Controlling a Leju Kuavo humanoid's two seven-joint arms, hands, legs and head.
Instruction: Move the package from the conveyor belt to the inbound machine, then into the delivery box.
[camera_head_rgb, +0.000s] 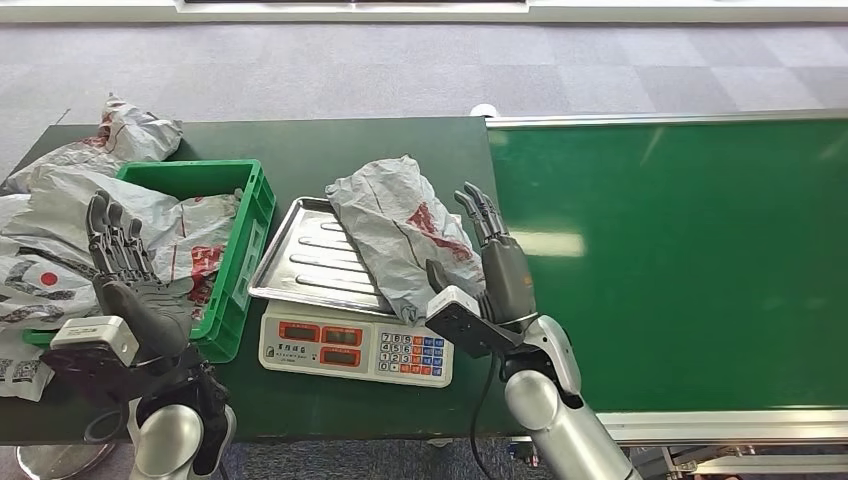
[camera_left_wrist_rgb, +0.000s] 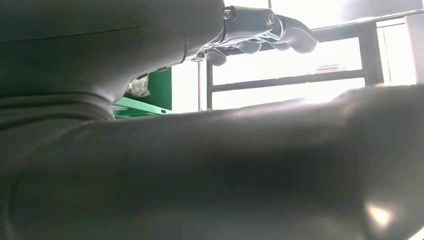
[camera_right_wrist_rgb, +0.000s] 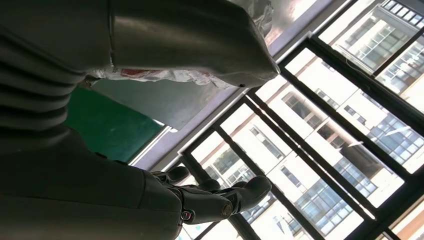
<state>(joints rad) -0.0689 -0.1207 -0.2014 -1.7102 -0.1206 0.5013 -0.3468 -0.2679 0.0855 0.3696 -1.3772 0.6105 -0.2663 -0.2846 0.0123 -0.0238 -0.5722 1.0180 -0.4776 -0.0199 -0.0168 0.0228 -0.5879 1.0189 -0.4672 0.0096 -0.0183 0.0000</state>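
Crinkled grey plastic, printed with red marks, is making up the package (camera_head_rgb: 405, 232), which is lying across the steel tray (camera_head_rgb: 300, 262) of the weighing scale (camera_head_rgb: 352, 349) at the centre of the head view, its right portion spilling past the tray's edge. Its long axis is running from the upper centre of the frame down toward the lower right, ending just beside the right robot hand (camera_head_rgb: 497, 262). That robot hand is standing edge-up with its fingers straight and apart, gripping nothing, and appears to be touching the package's right flank. The package is therefore lying directly to the frame-left of it, making this arm much the nearer one. The left robot hand (camera_head_rgb: 130, 275) is hovering open, fingers spread, at the lower left, over the green crate (camera_head_rgb: 255, 215) and the heap of similar soft bags (camera_head_rgb: 60, 215). The crate is rigid and ribbed; the bags are limp and wrinkled. The conveyor belt (camera_head_rgb: 690, 260) is lying smooth, flat and green on the right. The dark worktop (camera_head_rgb: 380, 140) is carrying scale and crate. Judging by this, the weighing step is under way, with the transfer to the crate not yet done.
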